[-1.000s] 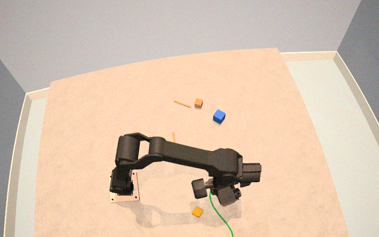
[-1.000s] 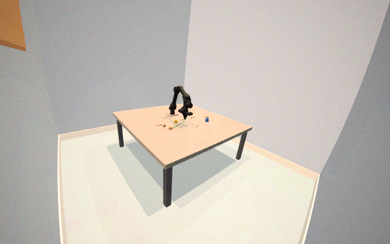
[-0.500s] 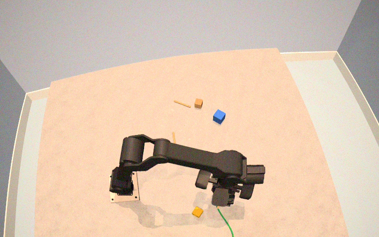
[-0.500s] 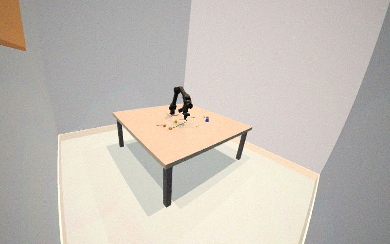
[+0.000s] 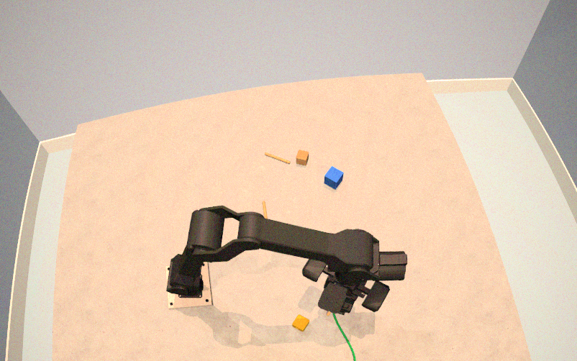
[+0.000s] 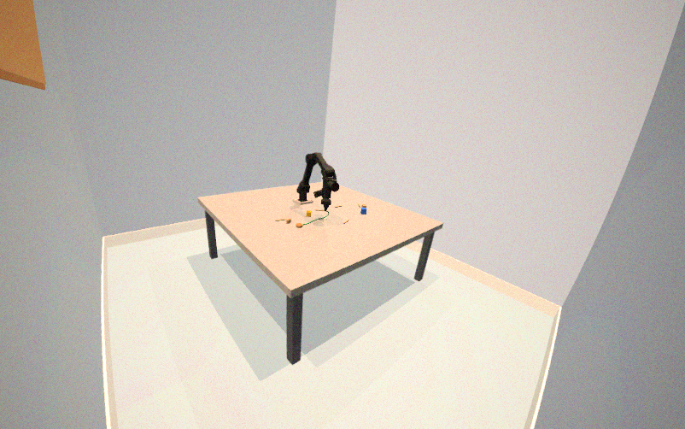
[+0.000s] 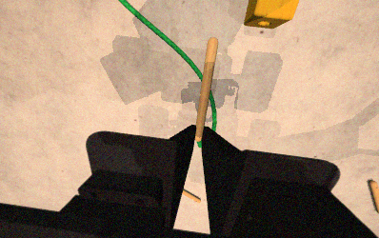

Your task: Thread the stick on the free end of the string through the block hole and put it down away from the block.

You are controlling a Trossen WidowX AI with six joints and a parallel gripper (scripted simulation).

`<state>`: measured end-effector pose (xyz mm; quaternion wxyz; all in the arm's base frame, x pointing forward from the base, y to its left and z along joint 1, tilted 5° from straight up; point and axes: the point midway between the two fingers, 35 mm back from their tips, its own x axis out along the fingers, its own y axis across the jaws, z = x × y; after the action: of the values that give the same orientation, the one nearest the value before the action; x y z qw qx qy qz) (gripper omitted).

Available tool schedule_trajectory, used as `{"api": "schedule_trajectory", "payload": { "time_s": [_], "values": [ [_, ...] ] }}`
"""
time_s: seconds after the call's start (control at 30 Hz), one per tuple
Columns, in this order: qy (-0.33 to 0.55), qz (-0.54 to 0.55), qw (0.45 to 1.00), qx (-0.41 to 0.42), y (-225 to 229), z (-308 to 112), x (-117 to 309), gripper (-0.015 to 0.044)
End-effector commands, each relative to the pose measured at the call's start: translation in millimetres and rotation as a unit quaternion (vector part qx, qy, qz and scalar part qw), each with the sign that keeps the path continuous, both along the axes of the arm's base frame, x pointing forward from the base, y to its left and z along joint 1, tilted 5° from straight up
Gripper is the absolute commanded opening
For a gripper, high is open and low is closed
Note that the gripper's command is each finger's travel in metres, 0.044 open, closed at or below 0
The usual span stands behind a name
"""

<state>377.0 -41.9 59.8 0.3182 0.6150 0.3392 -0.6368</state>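
My gripper (image 6: 325, 209) (image 7: 199, 130) is shut on the wooden stick (image 7: 207, 86) at its string end and holds it above the table; the stick's free end extends forward from the fingertips. The green string (image 5: 345, 334) (image 6: 316, 220) (image 7: 168, 41) runs from the held end to the round button (image 6: 298, 225), which is outside the top view. The yellow block (image 5: 300, 322) (image 6: 308, 213) (image 7: 272, 11) stands on the table, ahead and right of the stick tip in the wrist view, with a hole showing in its near face. In the top view the gripper body hides the fingertips.
A blue cube (image 5: 333, 177) (image 6: 363, 210), an orange cube (image 5: 302, 157) and a loose stick (image 5: 277, 157) lie farther back. Another loose stick (image 5: 264, 209) is partly under the arm. A small orange object (image 6: 288, 220) and a stick (image 6: 279, 220) lie near the button.
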Motion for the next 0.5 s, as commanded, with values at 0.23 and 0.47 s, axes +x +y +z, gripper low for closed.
{"api": "schedule_trajectory", "payload": {
  "time_s": [0.23,0.47],
  "values": [
    [0.001,-0.001,1.000,0.001,11.2,-0.5,8.9,0.0000],
    [0.001,-0.001,1.000,0.002,18.3,-0.4,14.6,0.0000]
  ]
}}
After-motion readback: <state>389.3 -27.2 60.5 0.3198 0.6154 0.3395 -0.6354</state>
